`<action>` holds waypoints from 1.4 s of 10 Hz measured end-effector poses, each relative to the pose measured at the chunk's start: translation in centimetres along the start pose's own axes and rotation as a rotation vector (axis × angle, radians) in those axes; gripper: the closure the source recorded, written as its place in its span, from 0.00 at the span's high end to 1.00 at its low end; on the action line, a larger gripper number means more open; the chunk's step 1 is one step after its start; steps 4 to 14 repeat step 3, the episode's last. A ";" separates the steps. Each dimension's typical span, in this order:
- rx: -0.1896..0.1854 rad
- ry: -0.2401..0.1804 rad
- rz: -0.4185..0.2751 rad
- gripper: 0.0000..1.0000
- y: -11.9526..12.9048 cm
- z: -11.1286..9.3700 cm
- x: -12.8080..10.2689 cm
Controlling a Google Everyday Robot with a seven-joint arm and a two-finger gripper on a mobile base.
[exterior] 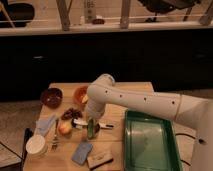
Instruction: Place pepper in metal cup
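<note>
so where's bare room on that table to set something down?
Free: the green tray interior, and the far table strip behind the arm. Crowded: the left half, around the gripper with the pepper, fruit, red bowl, white container.

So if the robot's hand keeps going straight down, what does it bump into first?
Most likely the metal cup. The hand points down right over it, with the green pepper seemingly at its tip, though depth is hard to judge here.
</note>
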 end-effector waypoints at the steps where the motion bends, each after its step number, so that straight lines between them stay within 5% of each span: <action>1: -0.003 0.002 0.005 0.04 0.1 -0.1 0.1; 3: -0.005 0.002 0.015 0.18 0.4 -0.2 0.2; 14: -0.005 0.002 0.015 0.18 0.4 -0.2 0.2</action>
